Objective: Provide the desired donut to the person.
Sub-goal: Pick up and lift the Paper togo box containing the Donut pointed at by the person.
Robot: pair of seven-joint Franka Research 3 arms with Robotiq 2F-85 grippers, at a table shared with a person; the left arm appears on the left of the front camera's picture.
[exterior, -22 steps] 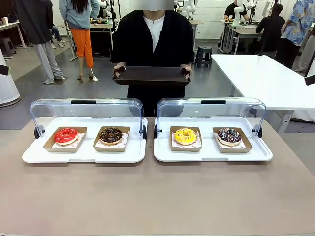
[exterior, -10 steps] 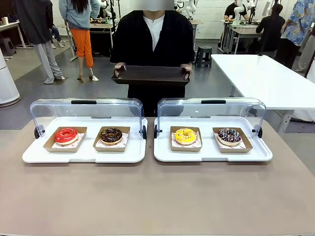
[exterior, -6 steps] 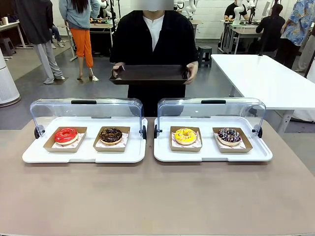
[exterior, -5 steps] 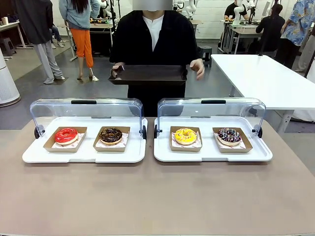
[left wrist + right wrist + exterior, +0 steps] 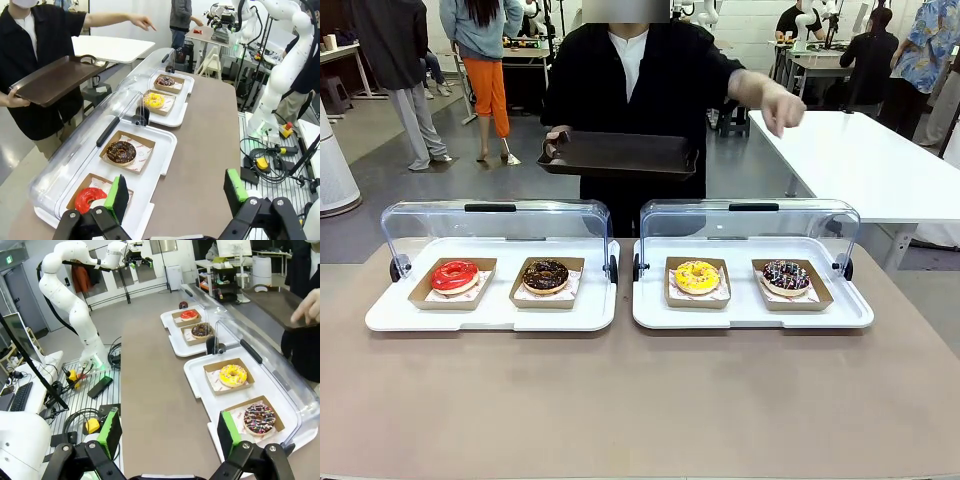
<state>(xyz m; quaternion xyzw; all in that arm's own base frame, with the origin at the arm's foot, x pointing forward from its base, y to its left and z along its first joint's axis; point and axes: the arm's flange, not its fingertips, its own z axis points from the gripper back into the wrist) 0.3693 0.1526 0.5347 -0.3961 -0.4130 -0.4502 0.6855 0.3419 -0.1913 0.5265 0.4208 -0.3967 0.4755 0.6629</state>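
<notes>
Red donut (image 5: 454,274), chocolate donut (image 5: 545,273), yellow donut (image 5: 697,276), sprinkled donut (image 5: 786,275) lie boxed; left gripper (image 5: 177,190) and right gripper (image 5: 169,432) gape.

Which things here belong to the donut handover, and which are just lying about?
Job in hand:
- person, holding a dark tray, other hand stretched out
- red donut, chocolate donut, yellow donut, sprinkled donut, boxed on white display trays
- left pincer, right pincer, both open

Lying about:
- white side table
- cables on the metal bench
</notes>
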